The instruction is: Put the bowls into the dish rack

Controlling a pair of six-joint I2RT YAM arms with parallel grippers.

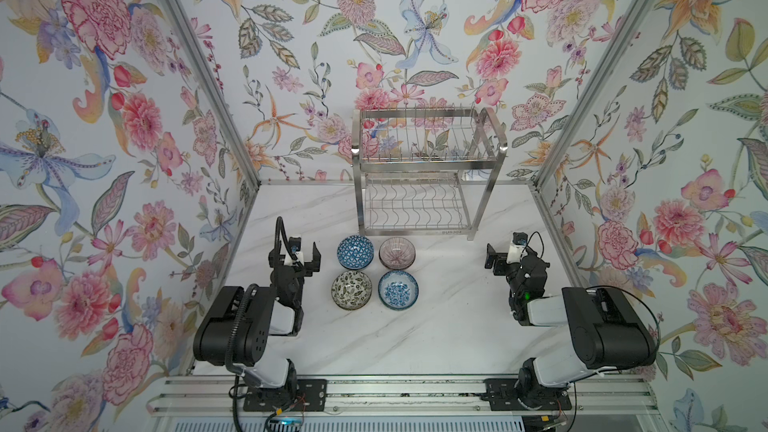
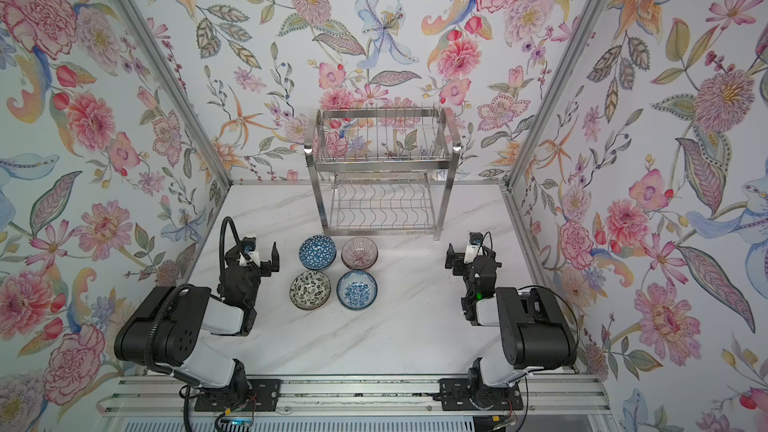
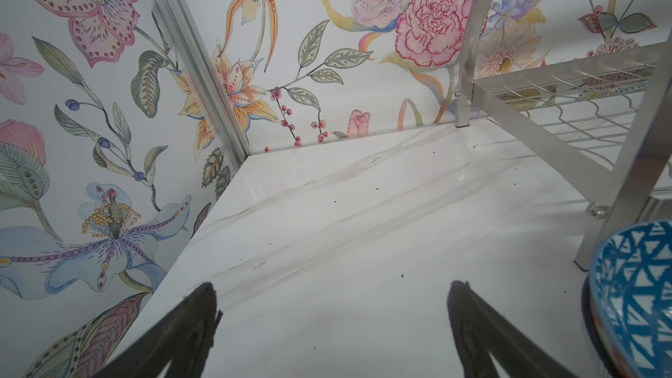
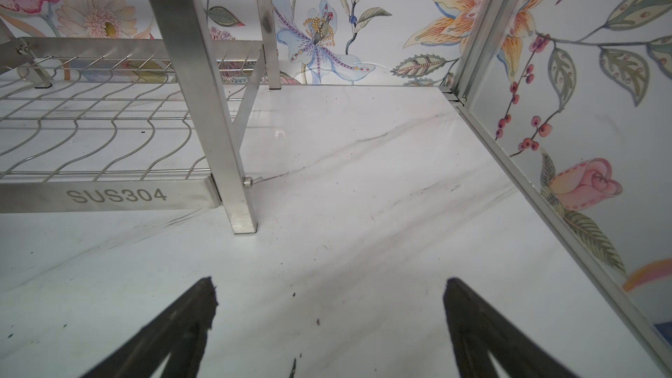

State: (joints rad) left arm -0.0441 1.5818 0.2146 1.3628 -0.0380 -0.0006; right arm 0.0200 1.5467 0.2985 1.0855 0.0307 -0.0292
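I see left jaws and right jaws released wide, flanking four bowls [image 1: 355, 252] before the dish rack [image 1: 428, 165].

Black-and-white arms [image 1: 232, 326], ribbed black cable [image 1: 284, 234]

Four patterned bowls [image 1: 355, 252] upright, two-by-two, just before steel dish rack [image 1: 415, 164]

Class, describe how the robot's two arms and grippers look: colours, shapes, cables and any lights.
The left arm and right arm have bulky black joint housings and white links. A ribbed black hose loops over the left one; thin black wires trail the right, where a green light glows. The left gripper and right gripper have black, tapered fingers.
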